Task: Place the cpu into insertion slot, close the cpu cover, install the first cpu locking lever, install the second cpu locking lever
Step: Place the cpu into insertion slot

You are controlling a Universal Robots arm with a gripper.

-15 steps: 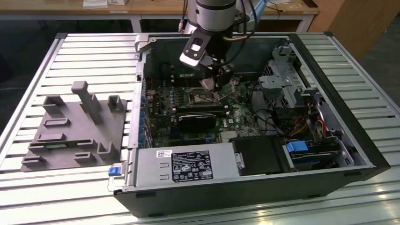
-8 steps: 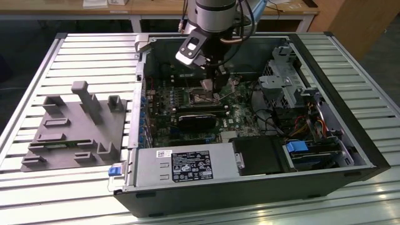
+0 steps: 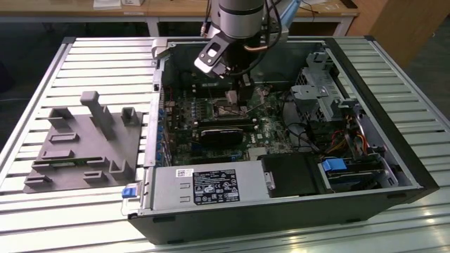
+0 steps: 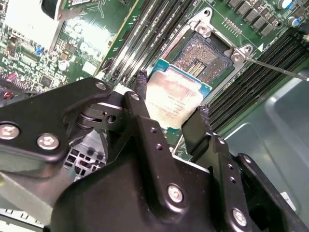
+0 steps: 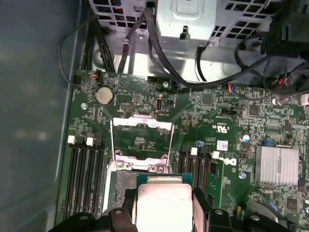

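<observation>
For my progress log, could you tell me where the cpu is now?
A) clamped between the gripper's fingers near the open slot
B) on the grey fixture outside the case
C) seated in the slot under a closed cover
A: in the second wrist view the gripper pinches the cpu, and the insertion slot lies bare beside it.

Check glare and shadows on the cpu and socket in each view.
Second wrist view: the cpu, held in the gripper, has a washed-out sheen on its face; the insertion slot is evenly lit. First wrist view: cpu face blown out to near white by glare. Exterior view: the case is dim inside, glare on the table slats.
</observation>
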